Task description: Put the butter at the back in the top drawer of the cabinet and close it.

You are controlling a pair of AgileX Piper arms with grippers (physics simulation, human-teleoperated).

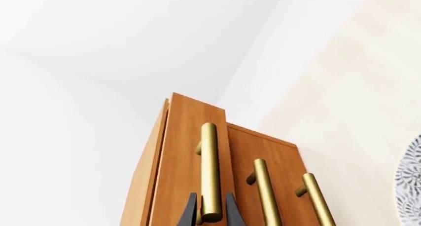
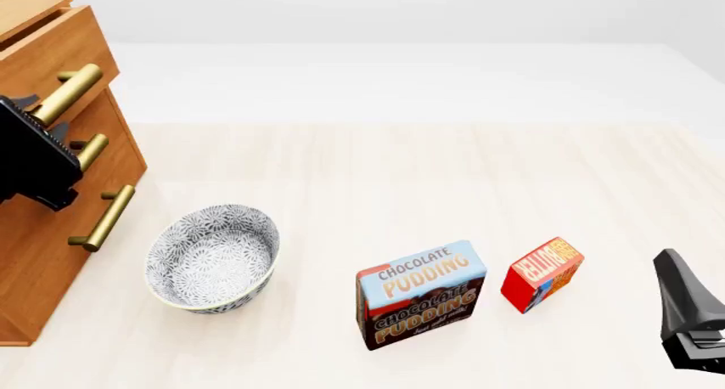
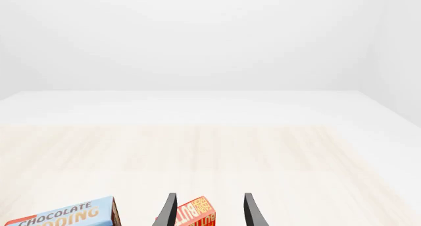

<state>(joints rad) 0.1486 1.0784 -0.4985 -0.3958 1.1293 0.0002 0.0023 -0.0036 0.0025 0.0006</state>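
Note:
The brown cabinet (image 2: 46, 236) stands at the table's left, and its top drawer (image 2: 57, 45) sticks out a little beyond the two below. My left gripper (image 1: 212, 212) is shut on the top drawer's brass handle (image 1: 209, 167), one dark finger on each side of the bar; it also shows as a black body in the front view (image 2: 47, 126). The butter (image 2: 542, 274), a small red and orange box, lies on the table at front right. My right gripper (image 3: 209, 213) is open to the right of the butter (image 3: 196, 212), a short way from it, and stays low at the right edge (image 2: 680, 295).
A patterned bowl (image 2: 213, 257) sits just right of the cabinet, near the front. A Chocolate Pudding box (image 2: 422, 294) lies left of the butter, close beside it. The two lower drawers (image 2: 40, 253) look shut, with their handles (image 2: 102, 219) jutting out.

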